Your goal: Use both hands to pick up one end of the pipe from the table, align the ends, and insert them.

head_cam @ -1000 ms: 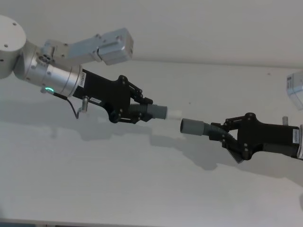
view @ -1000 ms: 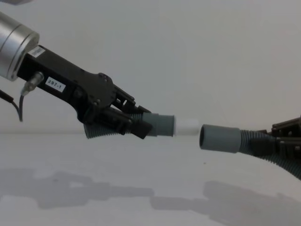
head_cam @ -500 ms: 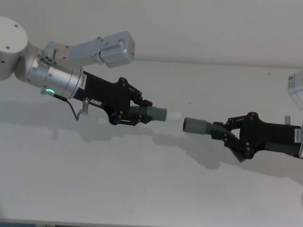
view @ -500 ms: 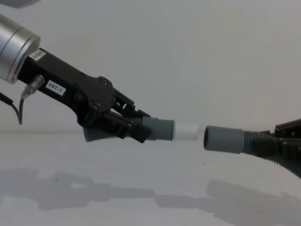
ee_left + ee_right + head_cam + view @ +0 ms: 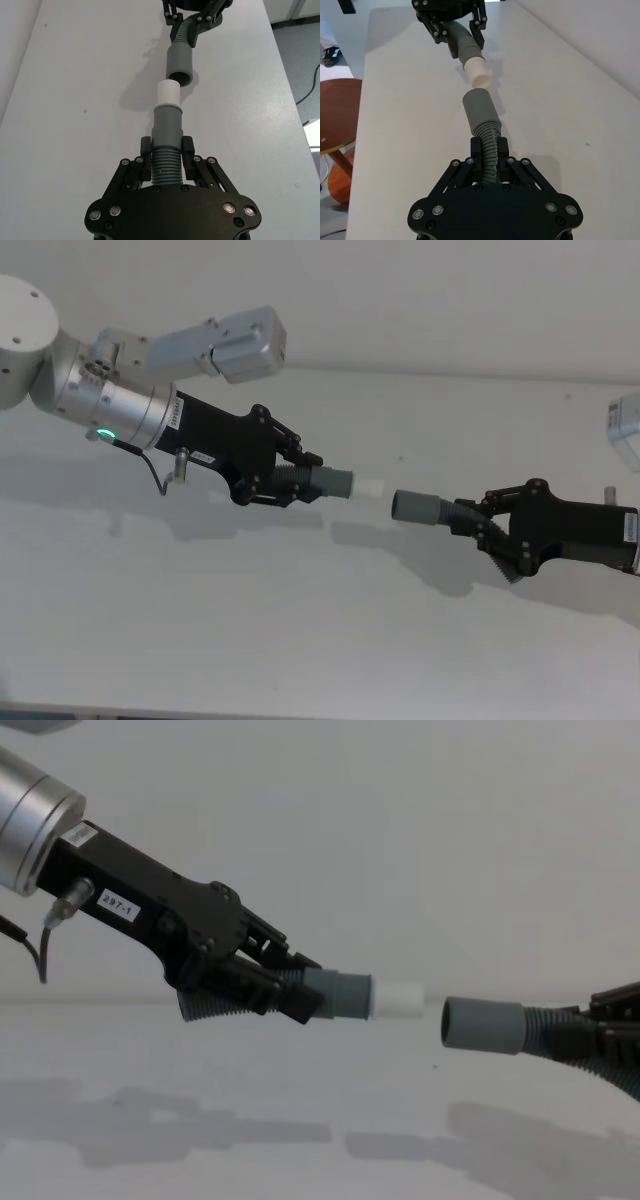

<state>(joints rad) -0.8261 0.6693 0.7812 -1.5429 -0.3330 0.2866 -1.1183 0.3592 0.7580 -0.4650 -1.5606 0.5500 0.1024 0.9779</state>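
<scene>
- Left hand (image 5: 300, 483): black, on a silver wrist with a green ring light (image 5: 103, 432); its ridged fingers (image 5: 187, 149) are clenched on the ribbed part of the pipe (image 5: 166, 167), just behind one cuff. It is held in the air above the tabletop (image 5: 300, 640).
- White-tipped cuff (image 5: 343, 995): smooth grey, projecting from the left hand and ending in a narrower white tip (image 5: 398, 999) that points toward the right hand.
- Right hand (image 5: 492, 530): black, reaching in from the robot's right, its fingers (image 5: 503, 149) clamped on the ribbed pipe just behind the other cuff.
- Hollow cuff (image 5: 484, 1025): smooth grey, with a round open mouth (image 5: 179, 77) facing the white tip.
- Relation of the ends: near each other and apart, not inserted; in the chest view the hollow cuff sits slightly lower than the white tip.
- Tabletop: plain white, bearing the shadows (image 5: 160, 1128) of both arms beneath them.
</scene>
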